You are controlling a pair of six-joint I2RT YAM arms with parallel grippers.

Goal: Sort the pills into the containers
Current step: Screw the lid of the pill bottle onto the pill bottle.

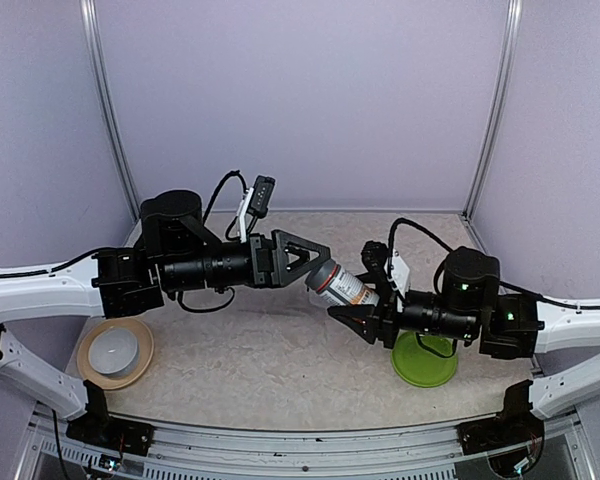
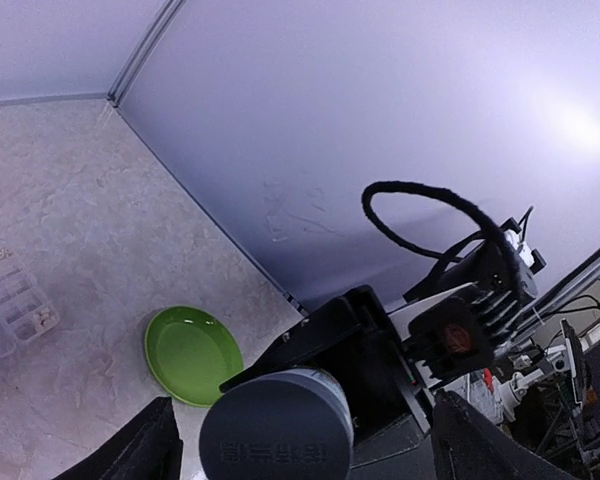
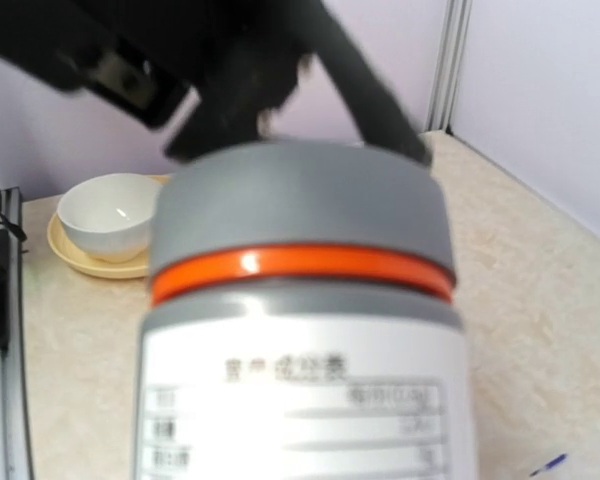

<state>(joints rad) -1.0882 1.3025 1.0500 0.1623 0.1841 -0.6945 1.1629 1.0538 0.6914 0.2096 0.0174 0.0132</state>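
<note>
Right gripper (image 1: pixel 365 305) clamped round body of gray bottle with gray cap and white-and-orange label (image 1: pixel 342 285); bottle held tilted in air, cap toward left arm. Left gripper (image 1: pixel 318 268) wide, fingers (image 2: pixel 140 450) straddling gray cap (image 2: pixel 275 425), gap each side, nothing held. Risk: off-centre pinch shoves bottle askew in right fingers, or a twist spins the whole bottle and pills spill. Below fingers: flat green plate (image 2: pixel 192 355), beige marbled table (image 1: pixel 280 350). Beyond: plain lavender walls (image 1: pixel 300 100). Small vial not seen.

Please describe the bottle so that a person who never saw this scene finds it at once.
Look above the middle of the table, where the left hand and right hand nearly meet. The bottle hangs there tilted, gripped by the right one. Only it has a gray cap, orange ring and white label.
</note>
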